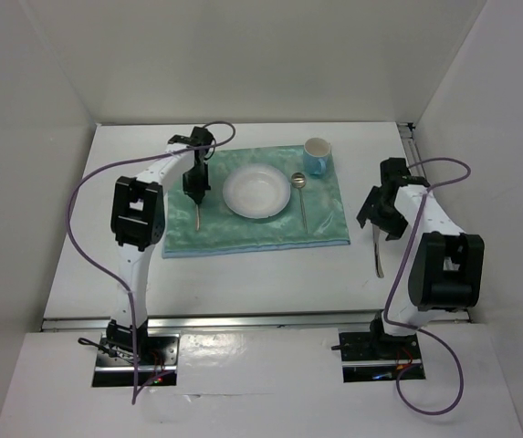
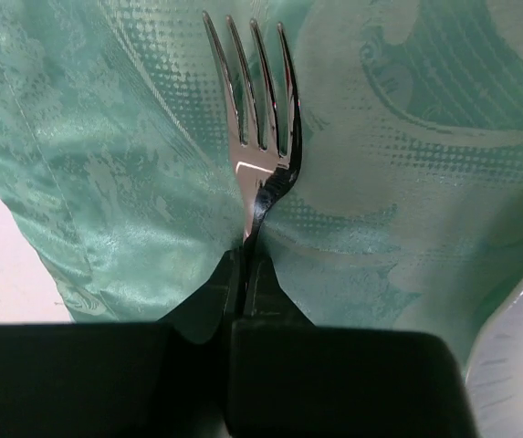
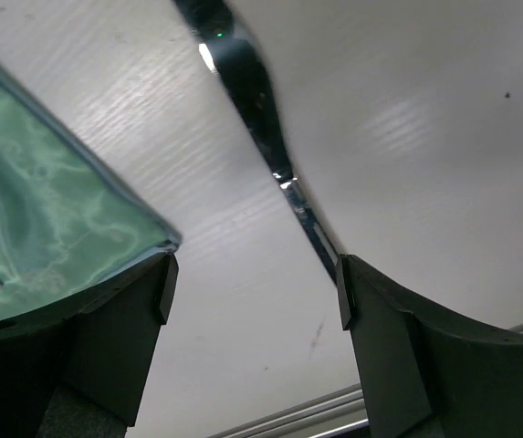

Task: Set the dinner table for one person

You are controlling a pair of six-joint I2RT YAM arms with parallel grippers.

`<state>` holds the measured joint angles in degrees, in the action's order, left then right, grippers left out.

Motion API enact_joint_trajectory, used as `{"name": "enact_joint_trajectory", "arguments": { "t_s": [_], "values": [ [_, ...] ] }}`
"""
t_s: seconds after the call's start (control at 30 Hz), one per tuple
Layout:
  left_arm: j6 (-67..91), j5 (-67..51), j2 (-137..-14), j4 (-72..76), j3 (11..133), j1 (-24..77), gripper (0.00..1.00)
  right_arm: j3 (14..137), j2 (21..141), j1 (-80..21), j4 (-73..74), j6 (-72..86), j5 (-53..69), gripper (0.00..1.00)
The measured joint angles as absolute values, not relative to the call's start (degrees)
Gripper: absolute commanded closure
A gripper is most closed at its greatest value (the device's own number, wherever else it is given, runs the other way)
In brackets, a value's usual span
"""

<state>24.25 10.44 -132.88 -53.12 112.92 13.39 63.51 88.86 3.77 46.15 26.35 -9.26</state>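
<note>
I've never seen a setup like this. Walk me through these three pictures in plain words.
Two robot arms are bolted to a white table. The wide picture looks down from above and behind them. The other two pictures come from a camera on each wrist. On the table lies a green mat with a white plate, a spoon to the plate's right and a blue cup at the far corner. The left gripper is shut on a fork, left of the plate. The right gripper is open above what looks like a knife lying on the bare table.
</note>
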Motion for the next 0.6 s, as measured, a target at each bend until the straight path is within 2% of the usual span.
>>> {"name": "enact_joint_trajectory", "arguments": {
  "t_s": [0.03, 0.07, 0.2, 0.23, 0.27, 0.4, 0.6],
  "values": [
    [24.29, 10.46, -132.88, -53.32, 113.3, 13.39, 0.93, 62.87, 88.86, 4.45, 46.19, 26.63, -9.3, 0.18],
    [24.32, 10.59, -132.99, -53.49, 113.6, 13.45, 0.74, 62.28, 88.86, 5.15, 46.15, 26.94, -9.39, 0.18],
    [25.23, 11.14, -133.21, -54.92, 114.02, 13.63, 0.47, 60.69, 88.86, 7.22, 46.15, 27.59, -9.74, 0.22],
    [25.54, 11.33, -133.21, -55.31, 114.02, 13.63, 0.33, 60.51, 88.88, 7.38, 46.13, 27.62, -9.72, 0.23],
    [25.54, 11.53, -133.21, -55.61, 114.02, 13.63, 0.27, 60.4, 88.9, 7.38, 46.02, 27.59, -9.69, 0.25],
    [26.52, 13.08, -132.66, -57.36, 114.02, 13.63, 0.24, 60.36, 91.07, 7.66, 45.08, 27.09, -9.17, 0.31],
    [28.91, 14.94, -126.06, -60.07, 113.99, 13.63, 0.24, 59.79, 96.79, 8.64, 42.68, 26.46, -9.3, 0.34]
  ]
}}
